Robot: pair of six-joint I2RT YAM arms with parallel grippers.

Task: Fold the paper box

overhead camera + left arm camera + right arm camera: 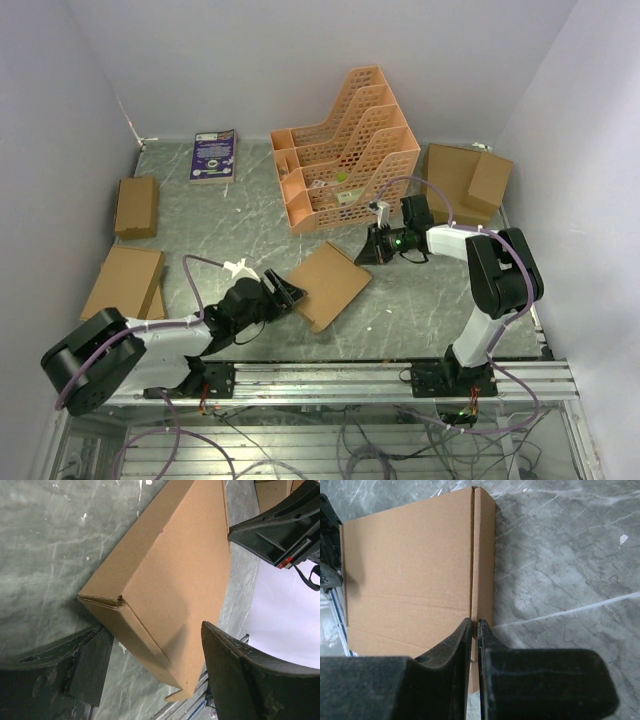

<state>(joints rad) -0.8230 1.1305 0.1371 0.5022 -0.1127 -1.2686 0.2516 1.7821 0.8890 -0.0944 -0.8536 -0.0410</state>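
The paper box lies folded up as a flat brown cardboard box on the grey marble table, turned diagonally. My left gripper stands open at its near left corner. In the left wrist view that corner sits between the two dark fingers, touching neither. My right gripper is closed at the box's far right corner. In the right wrist view its fingertips are closed on the box's right edge, with a thin strip of cardboard seen between them.
An orange lattice file rack stands behind the box. A purple book lies at the back. Other brown cardboard boxes sit on the left and at the back right. A metal rail runs along the near edge.
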